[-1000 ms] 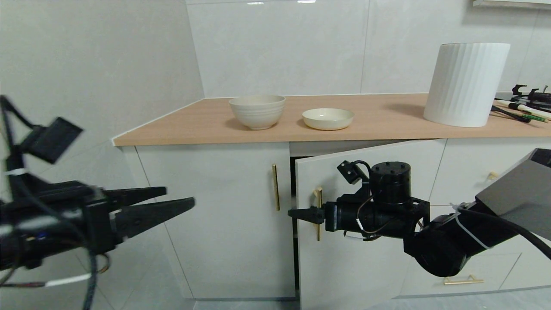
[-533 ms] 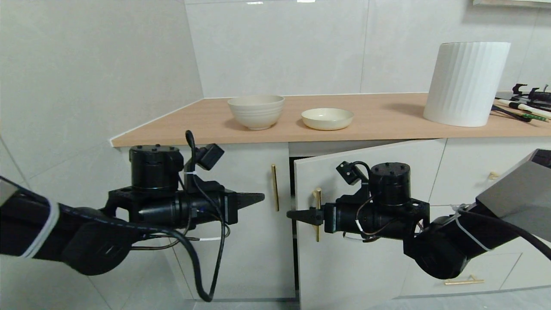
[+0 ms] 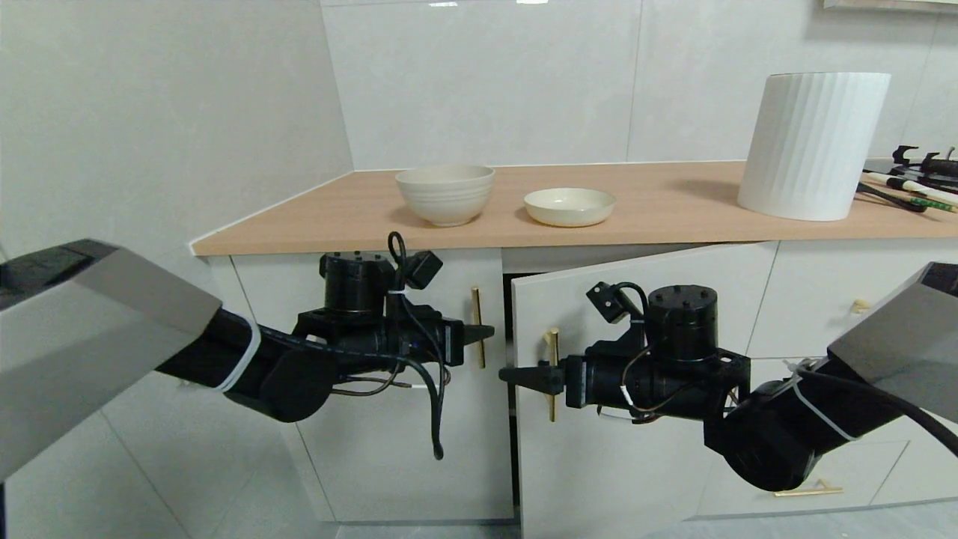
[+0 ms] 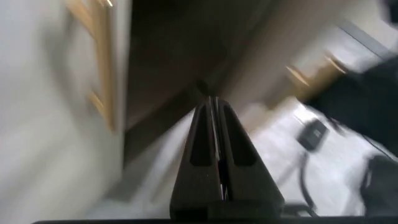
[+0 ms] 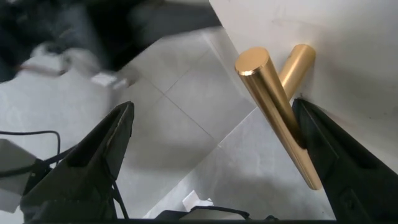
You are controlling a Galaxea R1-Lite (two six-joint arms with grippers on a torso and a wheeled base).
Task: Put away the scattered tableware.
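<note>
Pale wooden table carries a ribbed cream ceramic bowl left of a shallow cream dish. Below, the left pincer, closed and empty, is in front of the left door's brass handle; the right pincer gapes around the ajar door's brass handle.

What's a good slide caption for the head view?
Left gripper and right gripper at the cabinet door handles; bowl and dish sit on the countertop.

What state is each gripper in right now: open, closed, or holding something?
Left gripper: closed, holding nothing.
Right gripper: open around the door handle, not clamped on it.
</note>
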